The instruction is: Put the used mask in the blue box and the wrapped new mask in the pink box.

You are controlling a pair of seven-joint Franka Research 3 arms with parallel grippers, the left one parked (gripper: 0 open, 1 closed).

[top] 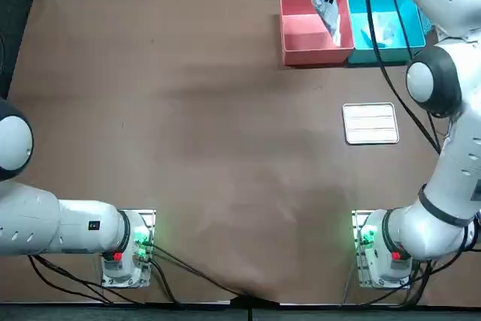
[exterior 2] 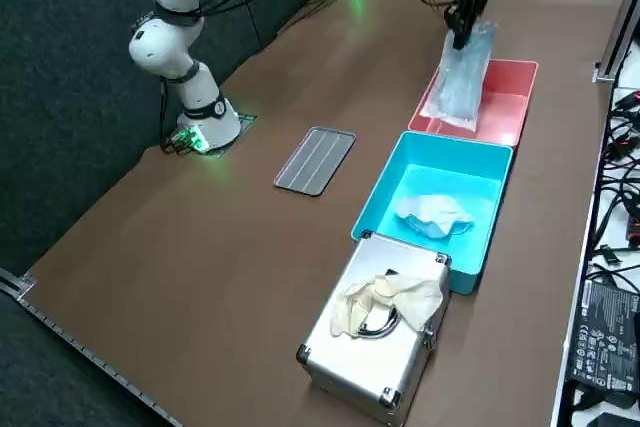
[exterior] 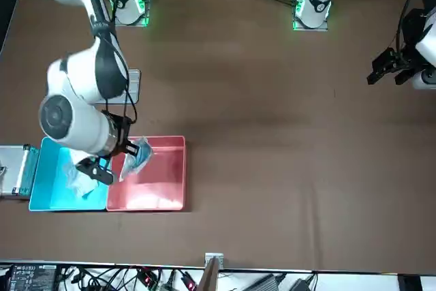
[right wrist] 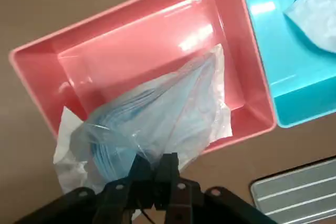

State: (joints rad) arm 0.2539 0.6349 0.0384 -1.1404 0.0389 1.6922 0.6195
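My right gripper [right wrist: 153, 167] is shut on the top of the wrapped new mask [right wrist: 157, 119], a blue mask in a clear plastic bag. The bag [exterior 2: 464, 75] hangs from the gripper [exterior 2: 462, 17] above the pink box [exterior 2: 485, 97], near the side that borders the blue box [exterior 2: 440, 202]. From overhead the bag [top: 328, 7] dangles over the pink box [top: 304, 31]. The used mask [exterior 2: 434, 215], crumpled and pale, lies inside the blue box [top: 391, 35]. In the front view the bag [exterior: 135, 157] hangs over the pink box [exterior: 153, 178].
A metal case [exterior 2: 375, 332] with pale gloves on its lid stands next to the blue box. A flat grey ribbed plate [top: 370, 123] lies on the brown table between the boxes and my right arm's base. Cables and gear line the table's far edge.
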